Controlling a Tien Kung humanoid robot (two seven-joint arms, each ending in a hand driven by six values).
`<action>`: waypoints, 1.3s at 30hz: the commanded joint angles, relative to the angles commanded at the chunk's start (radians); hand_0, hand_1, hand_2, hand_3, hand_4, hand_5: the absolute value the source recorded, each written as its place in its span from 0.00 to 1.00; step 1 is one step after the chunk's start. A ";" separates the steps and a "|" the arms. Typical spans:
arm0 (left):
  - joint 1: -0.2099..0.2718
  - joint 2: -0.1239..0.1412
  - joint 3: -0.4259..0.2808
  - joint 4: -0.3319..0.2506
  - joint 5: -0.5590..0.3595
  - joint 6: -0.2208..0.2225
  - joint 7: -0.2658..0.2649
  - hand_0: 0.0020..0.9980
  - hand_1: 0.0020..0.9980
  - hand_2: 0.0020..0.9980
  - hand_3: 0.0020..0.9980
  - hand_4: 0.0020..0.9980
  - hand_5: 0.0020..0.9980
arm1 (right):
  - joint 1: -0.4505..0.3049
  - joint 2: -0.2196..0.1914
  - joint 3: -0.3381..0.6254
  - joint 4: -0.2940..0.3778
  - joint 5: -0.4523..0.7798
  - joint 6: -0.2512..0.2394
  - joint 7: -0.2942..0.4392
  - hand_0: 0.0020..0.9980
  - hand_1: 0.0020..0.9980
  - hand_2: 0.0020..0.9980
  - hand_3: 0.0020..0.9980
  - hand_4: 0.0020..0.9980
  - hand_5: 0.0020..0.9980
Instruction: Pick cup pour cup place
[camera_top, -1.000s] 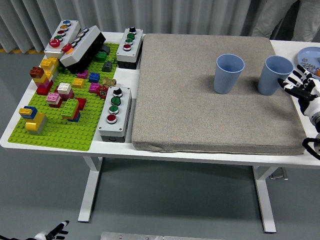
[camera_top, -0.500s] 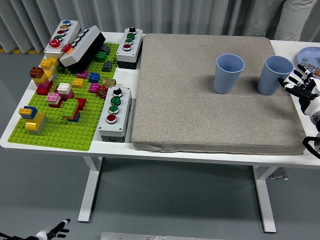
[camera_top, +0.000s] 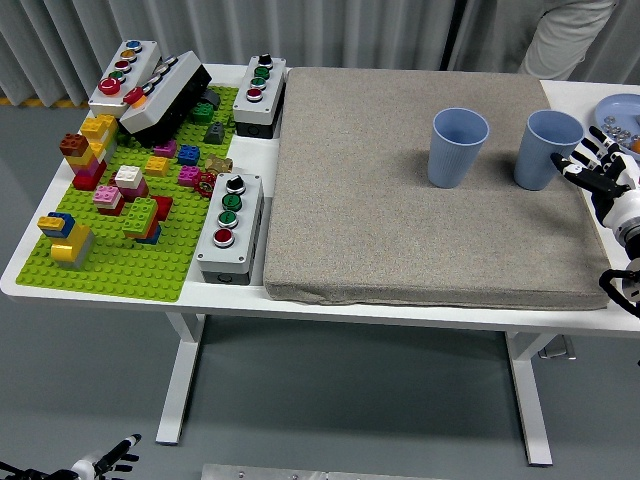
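A white worktop (camera_top: 420, 305) carries a thick grey mat (camera_top: 400, 200) across most of its middle and right. Two light blue cups stand upright on the mat's far right part. The left cup (camera_top: 458, 147) stands alone, well clear of the arms. The right cup (camera_top: 549, 150) stands near the mat's right edge.

The right robot hand (camera_top: 598, 170) comes in from the right edge and sits just beside the right cup, its fingers (camera_top: 581, 165) spread and reaching toward the cup's wall. It holds nothing; whether a fingertip touches the cup cannot be told.

The left robot hand (camera_top: 105, 463) shows only at the bottom left corner, low beside the worktop, with fingers loosely extended and nothing in them.

At the far right edge a blue plate (camera_top: 612, 107) with small items lies on the worktop. On the left, a green baseplate (camera_top: 130, 270) carries coloured bricks (camera_top: 135, 195). Grey button boxes sit around it: one (camera_top: 230, 225) between the baseplate and the mat, one (camera_top: 260, 92) at the mat's far left corner, and two (camera_top: 125, 78) at the far left. A person (camera_top: 565, 35) stands behind the worktop at the top right.
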 joint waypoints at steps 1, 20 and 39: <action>0.001 0.000 0.000 0.000 0.000 0.000 0.000 0.89 0.84 0.90 0.80 0.67 1.00 | -0.001 0.001 0.002 0.000 -0.001 0.000 0.000 0.89 0.87 0.93 0.94 0.81 0.21; 0.002 0.002 0.000 0.000 0.003 0.000 0.000 0.89 0.84 0.89 0.80 0.67 1.00 | 0.008 0.019 0.014 -0.020 -0.016 0.003 -0.001 0.89 0.87 0.93 0.94 0.81 0.21; 0.000 0.004 -0.004 0.000 0.009 -0.002 0.001 0.89 0.84 0.89 0.80 0.67 1.00 | 0.016 0.048 0.029 -0.036 -0.035 0.006 0.000 0.89 0.87 0.93 0.94 0.80 0.21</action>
